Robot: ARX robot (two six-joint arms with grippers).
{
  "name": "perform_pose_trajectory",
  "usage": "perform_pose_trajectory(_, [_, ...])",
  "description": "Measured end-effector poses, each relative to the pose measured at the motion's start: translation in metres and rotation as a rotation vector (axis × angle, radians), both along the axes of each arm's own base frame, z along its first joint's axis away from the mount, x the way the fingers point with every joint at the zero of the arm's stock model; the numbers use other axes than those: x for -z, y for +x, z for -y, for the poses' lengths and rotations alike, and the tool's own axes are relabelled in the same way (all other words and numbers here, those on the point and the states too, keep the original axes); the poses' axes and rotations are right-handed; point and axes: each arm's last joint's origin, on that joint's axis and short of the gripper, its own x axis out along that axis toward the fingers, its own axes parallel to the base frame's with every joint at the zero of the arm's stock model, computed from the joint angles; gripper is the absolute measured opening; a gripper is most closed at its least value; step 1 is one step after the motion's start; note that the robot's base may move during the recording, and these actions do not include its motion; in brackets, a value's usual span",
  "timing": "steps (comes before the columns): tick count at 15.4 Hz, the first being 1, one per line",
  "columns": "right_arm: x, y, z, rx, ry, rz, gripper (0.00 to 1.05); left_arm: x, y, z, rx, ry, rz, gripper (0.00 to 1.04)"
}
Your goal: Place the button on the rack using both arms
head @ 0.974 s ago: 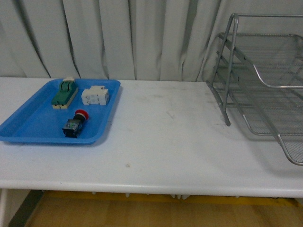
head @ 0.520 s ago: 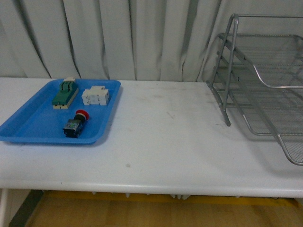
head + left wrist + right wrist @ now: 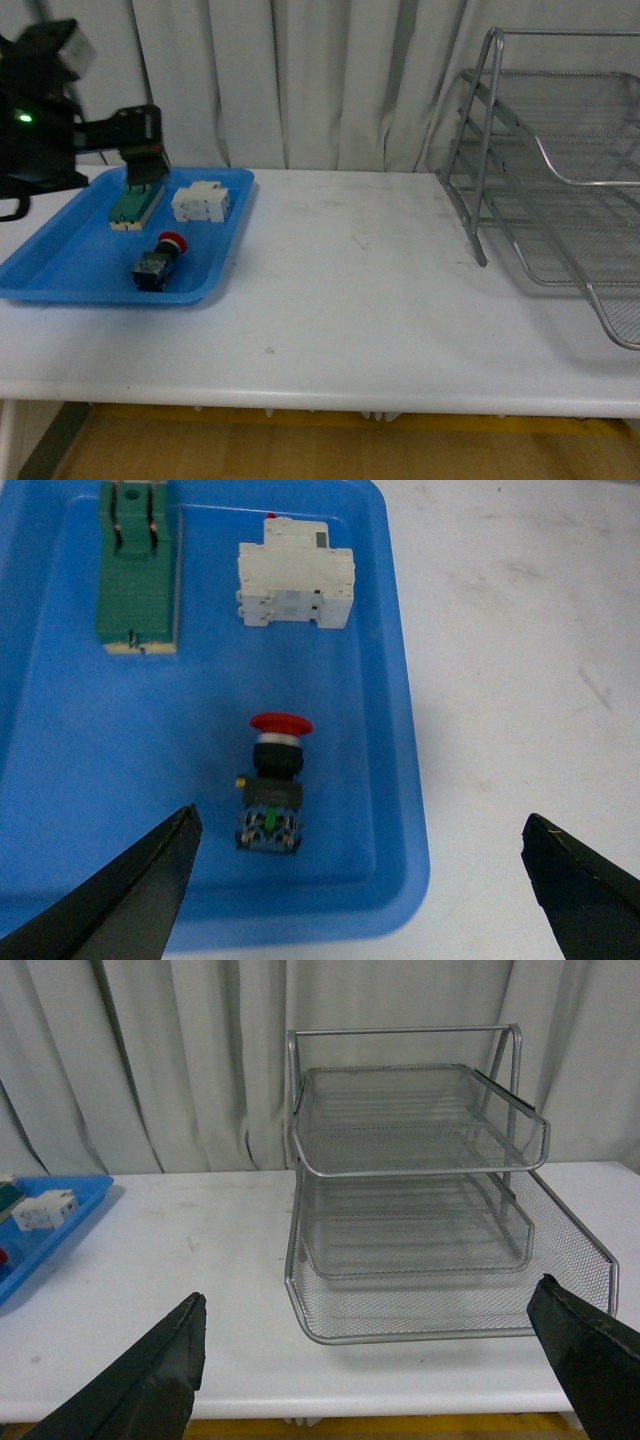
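Both pairs of jaws are spread wide and touch nothing: the left gripper (image 3: 362, 820) hovers over the button (image 3: 272, 780), which lies on its side in the blue tray (image 3: 90, 780), and the right gripper (image 3: 368, 1300) faces the rack (image 3: 420, 1337). The button looks light and rigid. It should pinch best across its blocky dark body, since the round red cap could slip.

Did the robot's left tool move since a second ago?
Yes. The left tool swung in from the left and now hangs over the near part of the blue tray, by the button.
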Motion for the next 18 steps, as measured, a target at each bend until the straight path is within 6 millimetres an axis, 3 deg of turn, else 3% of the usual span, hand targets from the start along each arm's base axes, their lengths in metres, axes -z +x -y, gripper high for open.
perform_pose_trajectory(3, [0.000,0.000,0.000,0.000,0.000,0.000,0.98,0.015,0.054,0.013,0.034,0.076,-0.093,0.98])
perform_pose_trajectory(6, [0.000,0.000,0.000,0.000,0.000,0.000,0.98,0.039,0.078,0.005,0.006,0.125,-0.191,0.98])
perform_pose_trajectory(8, [0.000,0.000,0.000,0.000,0.000,0.000,0.98,0.052,0.080,-0.002,0.009,0.168,-0.221,0.98])
perform_pose_trajectory(11, [0.000,0.000,0.000,0.000,0.000,0.000,0.98,0.055,0.080,-0.009,0.086,0.175,-0.206,0.98])
perform_pose_trajectory(14, [0.000,0.000,0.000,0.000,0.000,0.000,0.98,0.069,0.069,-0.012,0.170,0.195,-0.258,0.98])
perform_pose_trajectory(18, [0.000,0.000,0.000,0.000,0.000,0.000,0.98,0.071,0.069,-0.013,0.178,0.223,-0.246,0.98])
